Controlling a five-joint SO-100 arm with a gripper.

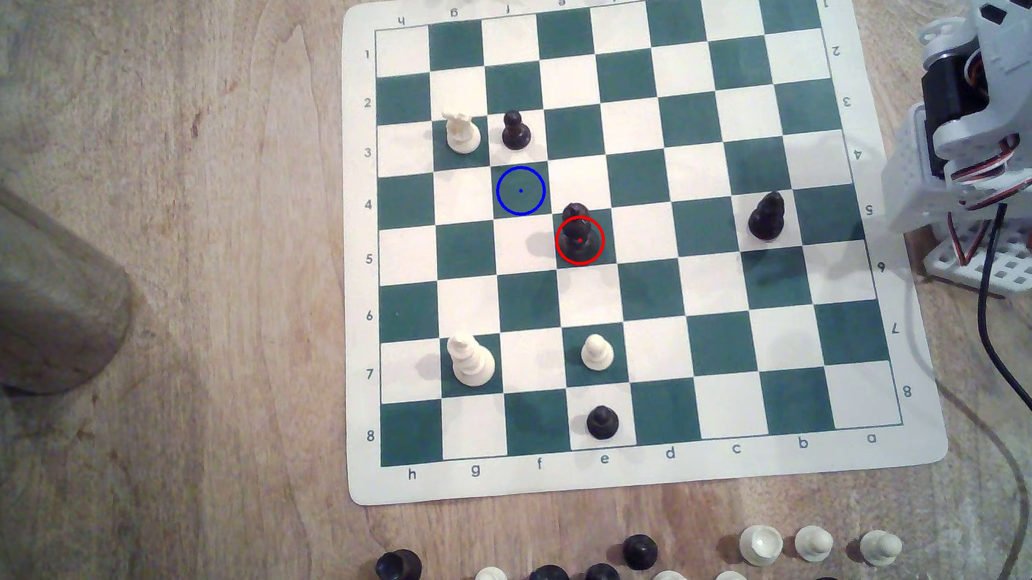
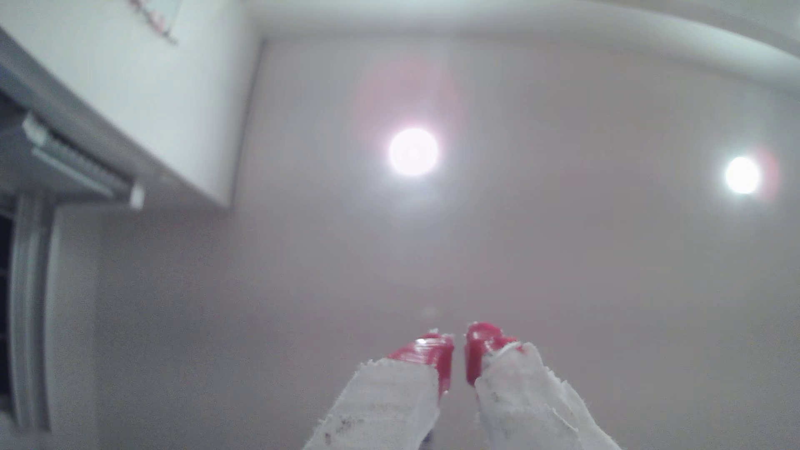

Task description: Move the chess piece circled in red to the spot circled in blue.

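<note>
Hand [image 2: 459,352] points toward ceiling, red fingertips [image 2: 428,350] seemingly almost closed.

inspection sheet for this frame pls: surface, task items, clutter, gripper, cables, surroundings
Surface: wooden table with a green-and-white chessboard mat lying flat.
Job's things: black chess piece upright in the red ring on a green square; the spot, a blue-ringed green square, is bare, diagonally adjacent.
Clutter: seven pieces on the board; spare pieces off the mat along both its edges; a metal cylinder at the exterior view's left.
Gripper: gripper pointed at the ceiling, red-tipped jaws nearly closed, holding nothing.
Cables: black cable trailing from the arm base across the table.
Surroundings: ceiling lights, wall unit.
</note>
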